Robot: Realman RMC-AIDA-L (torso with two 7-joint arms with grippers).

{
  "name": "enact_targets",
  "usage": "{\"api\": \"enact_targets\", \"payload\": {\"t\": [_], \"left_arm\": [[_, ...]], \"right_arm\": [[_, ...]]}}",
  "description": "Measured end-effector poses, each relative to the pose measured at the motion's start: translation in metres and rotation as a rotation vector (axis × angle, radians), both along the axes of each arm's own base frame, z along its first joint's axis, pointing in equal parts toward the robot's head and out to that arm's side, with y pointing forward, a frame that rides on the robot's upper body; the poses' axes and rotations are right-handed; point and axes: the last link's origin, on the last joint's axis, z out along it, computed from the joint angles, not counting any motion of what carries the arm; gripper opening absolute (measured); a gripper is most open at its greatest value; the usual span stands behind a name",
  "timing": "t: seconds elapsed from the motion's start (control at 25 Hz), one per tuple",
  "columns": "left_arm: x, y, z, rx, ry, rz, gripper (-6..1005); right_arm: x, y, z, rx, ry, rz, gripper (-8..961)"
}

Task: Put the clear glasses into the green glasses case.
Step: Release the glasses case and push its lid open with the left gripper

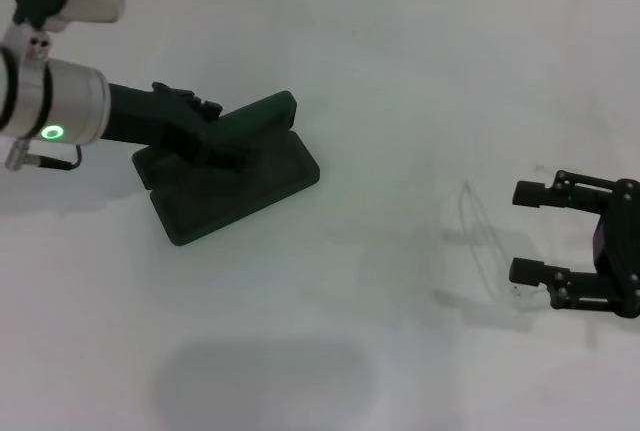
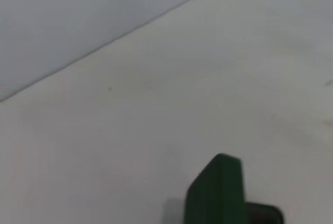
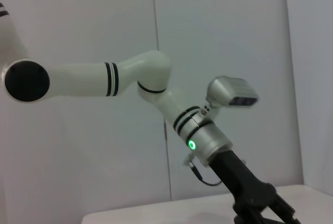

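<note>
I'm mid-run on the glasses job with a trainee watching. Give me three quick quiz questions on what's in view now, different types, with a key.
1. True or false: the clear glasses already lie inside the green glasses case.
2. Multiple choice: the left gripper is (A) parked far from the case, (B) over the open case at its raised lid, (C) holding the glasses.
3. Fill in: the right gripper sits open beside the glasses, which rest on the white ____.

Key
1. False: they lie on the table, well apart from the case.
2. B
3. table
</note>
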Motion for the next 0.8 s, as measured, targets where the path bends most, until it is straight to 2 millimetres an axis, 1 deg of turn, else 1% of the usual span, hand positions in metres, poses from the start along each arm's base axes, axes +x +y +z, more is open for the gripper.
{"api": "enact_targets", "payload": {"t": [0.16, 0.8], "left_arm": [[0.0003, 0.0008, -0.0042, 0.017, 0.052, -0.007, 823], [0.0036, 0.0027, -0.0029, 0.009, 0.057, -0.019, 773]], "right_arm": [[-0.0003, -0.0005, -0.0002, -0.003, 0.002, 0.002, 711], [0.0007, -0.002, -0.0023, -0.011, -0.004, -0.001, 698]]}}
